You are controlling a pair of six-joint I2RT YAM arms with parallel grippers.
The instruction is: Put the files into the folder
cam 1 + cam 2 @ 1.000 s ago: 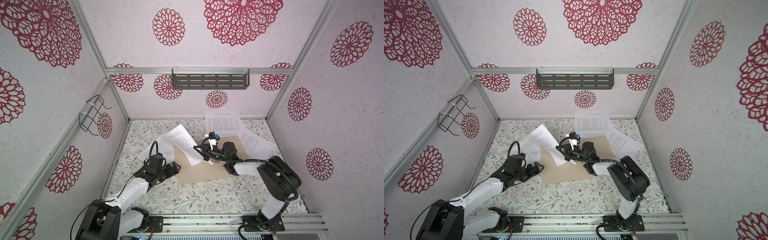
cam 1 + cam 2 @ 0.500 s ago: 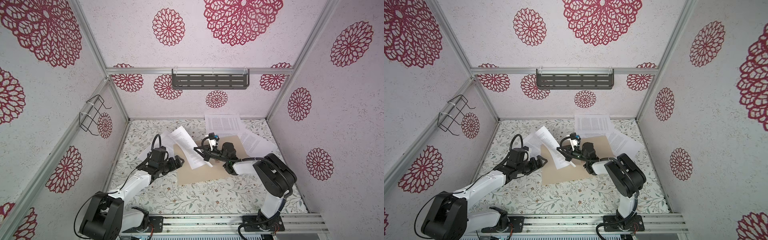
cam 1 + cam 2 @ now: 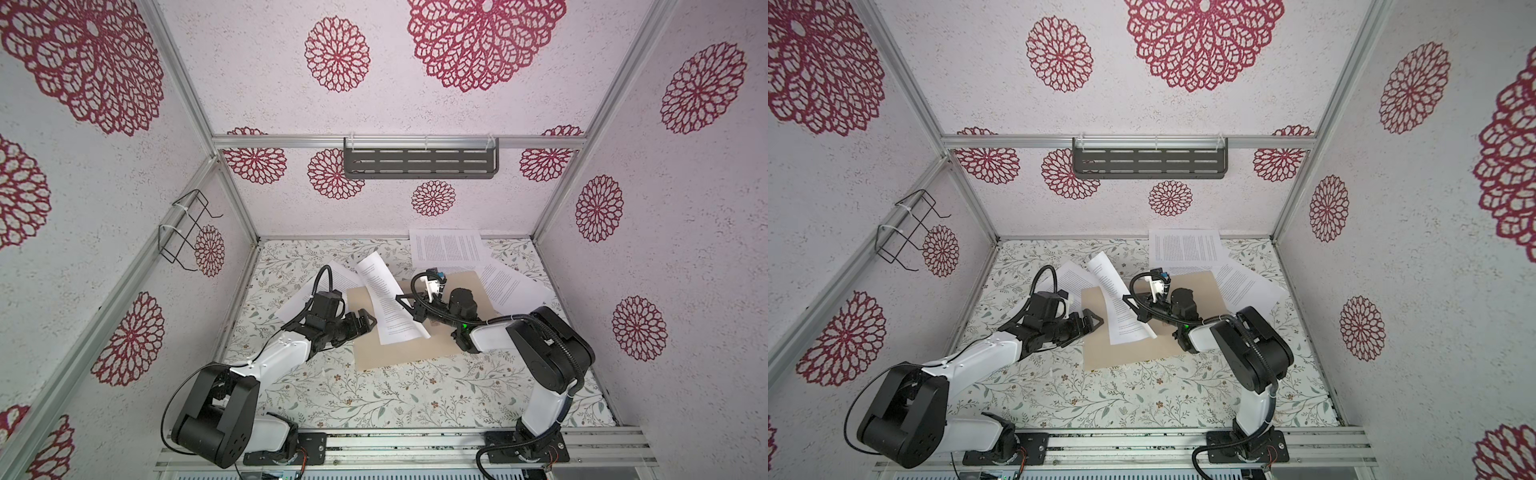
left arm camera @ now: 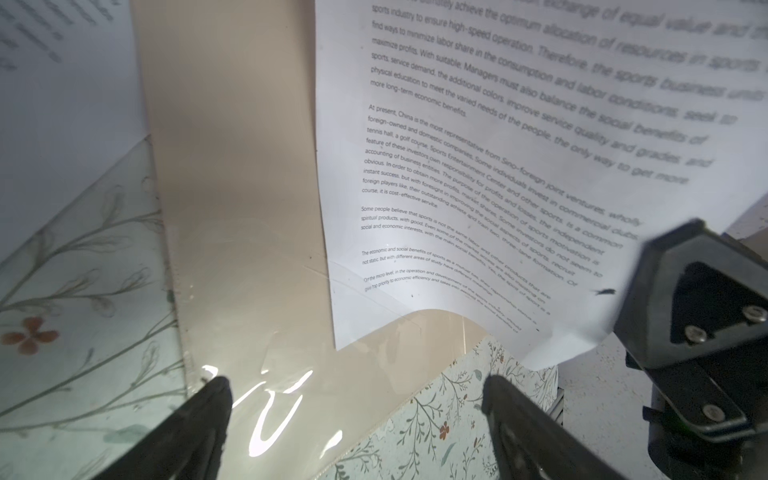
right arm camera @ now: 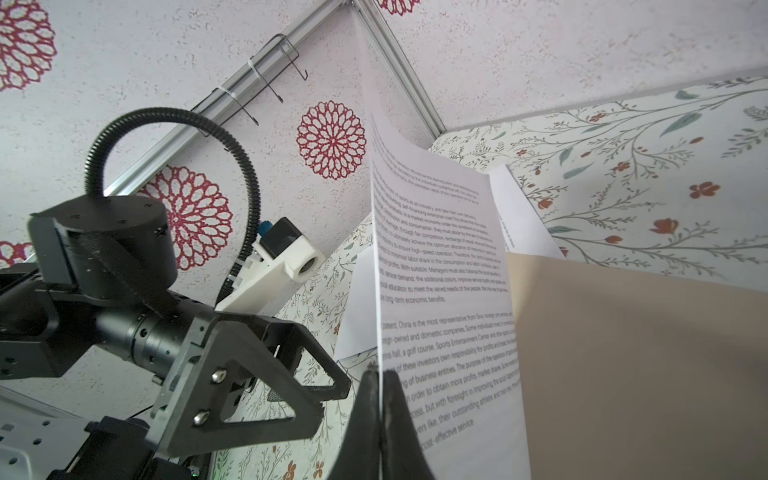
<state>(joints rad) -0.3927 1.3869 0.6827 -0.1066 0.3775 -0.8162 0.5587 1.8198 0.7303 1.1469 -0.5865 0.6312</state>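
Lying flat mid-tabletop (image 3: 374, 395): the folder (image 3: 415, 349), tan, stiffish card. Arching above its left half: one sheet (image 3: 386, 299) of the files, light, floppy, apt to buckle, best pinched along an edge; the right pincer (image 5: 380, 374) is clenching its right edge. Other sheets (image 3: 446, 249) are lying at the folder's far, right and left sides. The left pincer (image 3: 365, 320) is hovering released beside the folder's left edge, holding nothing.

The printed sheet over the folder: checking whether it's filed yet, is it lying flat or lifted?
Lifted, not filed: the right claw pinches the printed sheet by one edge, and it bows up above the tan folder.
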